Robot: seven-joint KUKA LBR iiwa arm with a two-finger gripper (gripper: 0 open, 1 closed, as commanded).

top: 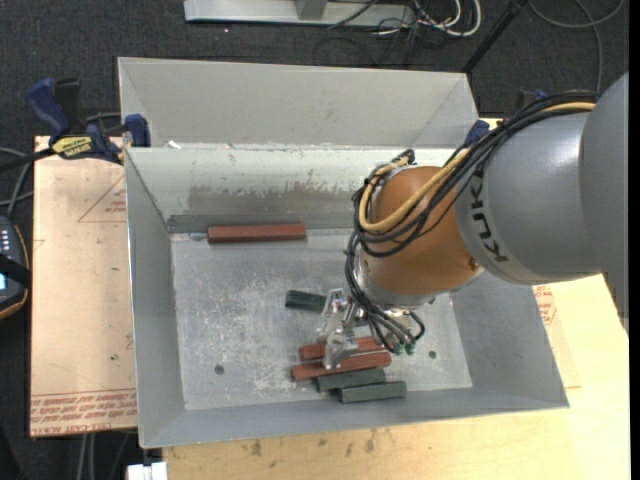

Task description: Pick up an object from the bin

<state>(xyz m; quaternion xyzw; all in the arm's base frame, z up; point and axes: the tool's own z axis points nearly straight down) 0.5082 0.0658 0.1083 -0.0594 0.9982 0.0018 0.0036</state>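
- The gripper (338, 334) hangs low over a heap of bars (362, 384) on the near right of the bin (150, 288).
- The top red-brown bar (312, 352) lies directly beneath it.
- I cannot tell whether it is open or closed.

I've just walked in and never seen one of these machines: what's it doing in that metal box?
A robot arm reaches from the right into a grey metal bin. Its gripper is down at a small heap of bars, reddish-brown and dark green, near the bin's front wall, right over a short reddish-brown bar. Whether it has hold of anything I cannot tell. A small dark green block lies just behind the heap, and a long reddish-brown bar lies apart by the back wall.
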